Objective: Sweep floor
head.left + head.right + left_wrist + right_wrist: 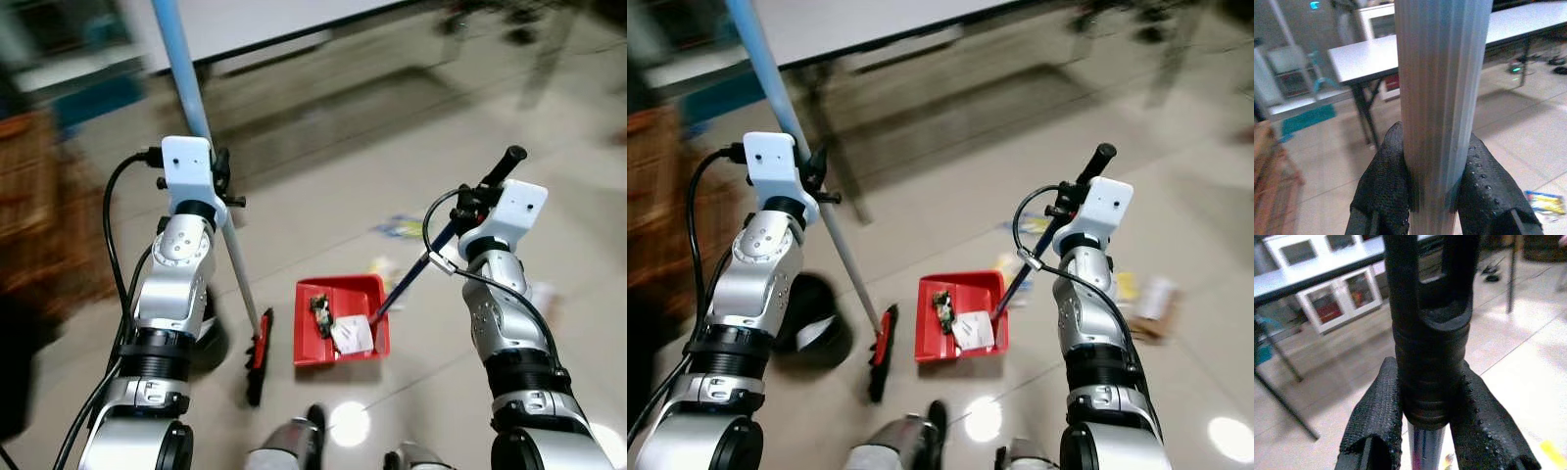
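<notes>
A long blue-grey broom pole (201, 127) slants down to a red and black brush head (259, 354) resting on the tiled floor. My left gripper (1434, 186) is shut on that pole high up. To the right of the brush lies a red dustpan (340, 320) holding a white paper scrap (353, 335) and dark bits. Its dark handle (446, 235) rises to a black grip (1430, 357), and my right gripper (1427, 431) is shut on it. More litter (400, 227) lies on the floor beyond the pan.
A long white table (274, 24) on dark legs stands ahead. Brown wicker furniture (34, 196) sits at the left. A dark round bin (813, 328) is on the floor by my left arm. Paper and a cardboard piece (1151, 304) lie at the right.
</notes>
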{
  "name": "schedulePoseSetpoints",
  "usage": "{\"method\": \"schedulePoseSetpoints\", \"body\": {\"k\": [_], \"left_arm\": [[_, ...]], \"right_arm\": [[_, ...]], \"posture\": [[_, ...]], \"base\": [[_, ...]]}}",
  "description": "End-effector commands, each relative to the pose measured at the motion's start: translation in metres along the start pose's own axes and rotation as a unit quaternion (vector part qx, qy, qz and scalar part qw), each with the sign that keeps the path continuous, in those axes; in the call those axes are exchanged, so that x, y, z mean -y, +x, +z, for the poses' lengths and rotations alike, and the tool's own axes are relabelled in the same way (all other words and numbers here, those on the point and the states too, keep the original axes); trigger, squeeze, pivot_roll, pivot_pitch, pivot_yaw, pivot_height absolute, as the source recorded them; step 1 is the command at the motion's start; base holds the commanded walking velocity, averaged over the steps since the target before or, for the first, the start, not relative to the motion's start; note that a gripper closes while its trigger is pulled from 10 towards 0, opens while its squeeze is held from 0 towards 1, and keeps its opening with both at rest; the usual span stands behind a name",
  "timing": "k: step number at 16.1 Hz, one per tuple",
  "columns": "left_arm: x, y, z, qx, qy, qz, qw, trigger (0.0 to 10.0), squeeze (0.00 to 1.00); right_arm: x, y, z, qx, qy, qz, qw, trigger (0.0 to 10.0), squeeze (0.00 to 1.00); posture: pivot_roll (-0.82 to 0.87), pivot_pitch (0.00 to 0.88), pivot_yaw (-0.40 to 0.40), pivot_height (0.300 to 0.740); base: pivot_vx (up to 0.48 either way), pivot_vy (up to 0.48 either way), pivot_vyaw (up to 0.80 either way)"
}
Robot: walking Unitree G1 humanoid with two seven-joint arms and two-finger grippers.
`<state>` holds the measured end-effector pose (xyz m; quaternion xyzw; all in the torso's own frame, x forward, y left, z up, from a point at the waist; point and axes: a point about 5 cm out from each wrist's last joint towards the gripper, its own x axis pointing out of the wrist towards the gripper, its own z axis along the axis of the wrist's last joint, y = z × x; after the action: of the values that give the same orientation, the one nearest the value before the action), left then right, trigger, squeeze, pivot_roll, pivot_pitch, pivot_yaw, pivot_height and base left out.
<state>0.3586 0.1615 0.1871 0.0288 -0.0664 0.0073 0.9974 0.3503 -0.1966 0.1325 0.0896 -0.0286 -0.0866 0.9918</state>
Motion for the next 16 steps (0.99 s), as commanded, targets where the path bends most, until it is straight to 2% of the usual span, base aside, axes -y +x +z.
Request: {"method": "schedulePoseSetpoints", "body": {"k": [1,8,16], "left_arm": [[-0.001,0.000,0.008,0.014,0.005,-0.002,1.000,10.0,0.00],[0.009,-0.001,0.006,0.008,-0.003,-0.017,1.000,10.0,0.00],[0.012,-0.003,0.007,0.010,-0.012,-0.021,1.000,10.0,0.00]], "right_arm": [[0.001,0.000,0.007,0.016,0.011,-0.001,1.000,10.0,0.00],[0.002,0.001,0.008,0.018,0.014,-0.004,1.000,10.0,0.00],[0.000,0.004,0.007,0.009,0.026,-0.001,1.000,10.0,0.00]], "posture": [[-0.05,0.151,0.120,0.740],[-0.06,0.139,0.123,0.740],[-0.03,0.132,0.110,0.740]], "base": [[0.000,0.000,0.80],[0.000,0.000,0.80],[0.000,0.000,0.00]]}}
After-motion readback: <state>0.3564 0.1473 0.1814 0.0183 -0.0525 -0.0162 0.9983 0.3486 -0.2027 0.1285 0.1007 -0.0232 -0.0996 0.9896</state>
